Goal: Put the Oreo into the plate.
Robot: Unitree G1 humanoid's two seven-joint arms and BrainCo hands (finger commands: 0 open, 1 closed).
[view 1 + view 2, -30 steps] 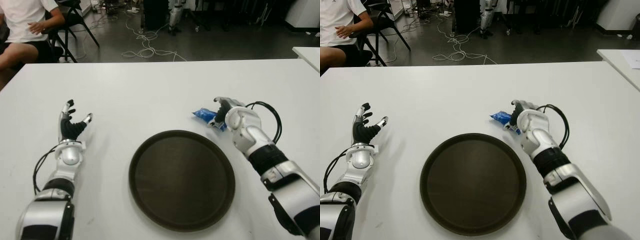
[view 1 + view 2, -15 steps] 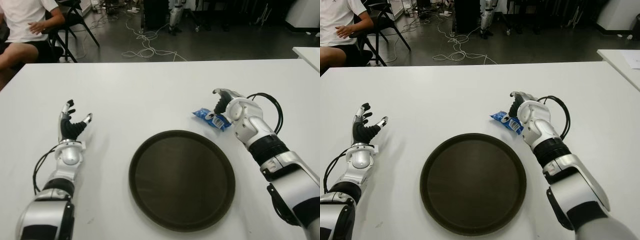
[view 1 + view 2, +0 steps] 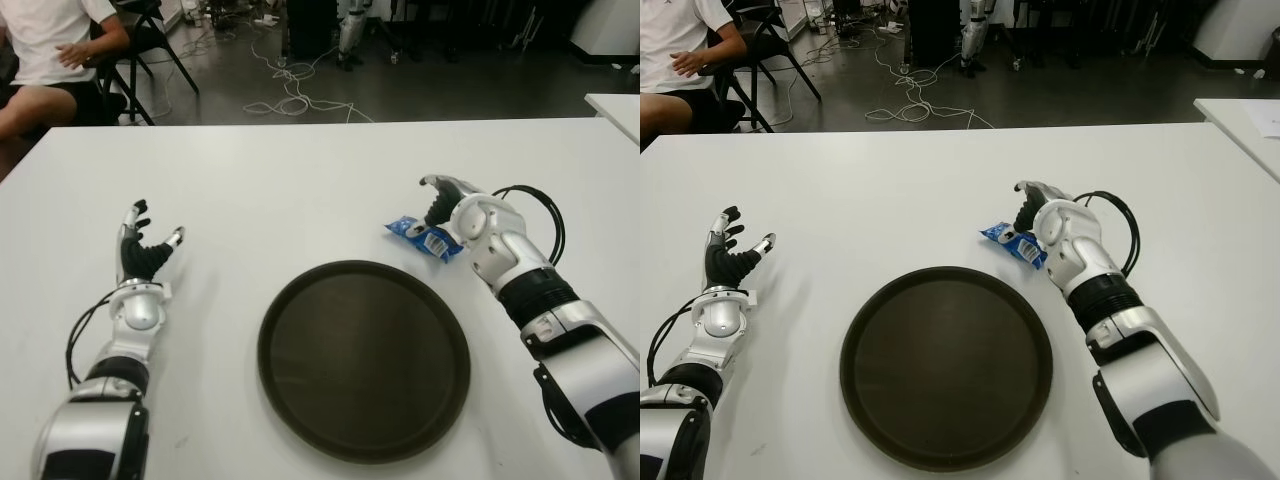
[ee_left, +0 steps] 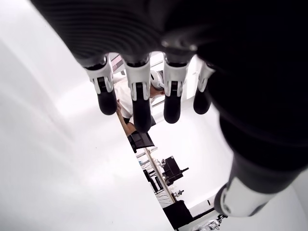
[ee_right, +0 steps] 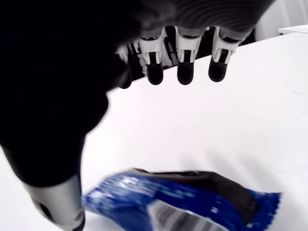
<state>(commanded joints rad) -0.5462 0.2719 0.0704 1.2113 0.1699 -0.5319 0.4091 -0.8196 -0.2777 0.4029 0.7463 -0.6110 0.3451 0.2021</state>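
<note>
We see a wide white counter (image 3: 300,180) w/ a big round dark brown plate (image 3: 364,358) near the front, in the middle. It has nothing in it.

The small blue shiny Oreo pack (image 3: 424,238) lies flat on the counter, just past the plate's far right rim. It's near the plate but not touching it, & not in it.

Our right hand (image 3: 450,205) is right at the pack, on its right side. In the right wrist view the fingers (image 5: 186,72) are stretched out & spread over the pack (image 5: 192,207), w/ a gap between them & the wrapper. The thumb (image 5: 57,207) points down beside the pack's end. We can't tell if the thumb touches it. The hand isn't squeezing the pack; it holds nothing.

Our left hand (image 3: 142,250) is far off on the left side of the counter, well away from the plate. Its fingers (image 4: 139,106) are spread wide & hold nothing.

A black cable (image 3: 535,225) loops by the right wrist. Past the counter's far edge there's a dark floor w/ white cords (image 3: 290,95) lying on it. A person in a white shirt (image 3: 50,50) sits on a chair at the far left corner.
</note>
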